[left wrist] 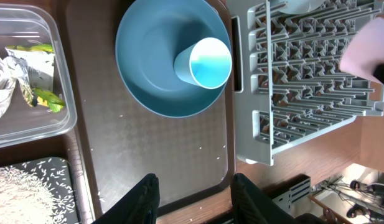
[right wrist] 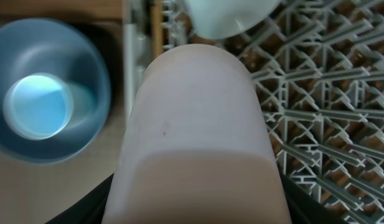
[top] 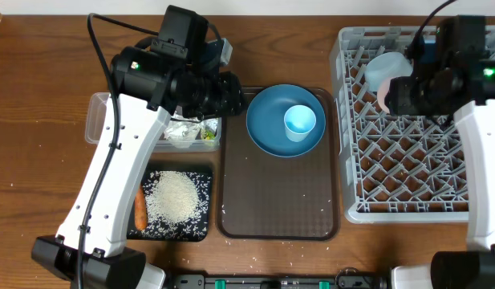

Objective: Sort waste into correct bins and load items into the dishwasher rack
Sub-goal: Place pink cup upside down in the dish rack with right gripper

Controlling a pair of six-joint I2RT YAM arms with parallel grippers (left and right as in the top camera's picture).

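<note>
My right gripper [right wrist: 195, 208] is shut on the small pink cup [right wrist: 198, 118], held over the left part of the grey dishwasher rack [top: 407, 160], just below the pale bowl [top: 387, 66] that lies in the rack. The blue plate [top: 271, 124] rests at the back of the brown tray with the light-blue cup [top: 300, 122] standing on it. My left gripper [left wrist: 195, 196] hangs open above the brown tray with nothing between its fingers. The crumpled wrapper [left wrist: 17, 74] lies in the clear tub [top: 99, 128]. Rice [top: 176, 197] and the carrot [top: 139, 207] lie in the black tray [top: 200, 233].
The brown serving tray [top: 279, 201] sits between the bins and the rack, with a few stray rice grains on it. The left arm [top: 111, 177] reaches over the clear tub and hides much of it. More grains lie on the table by the front edge.
</note>
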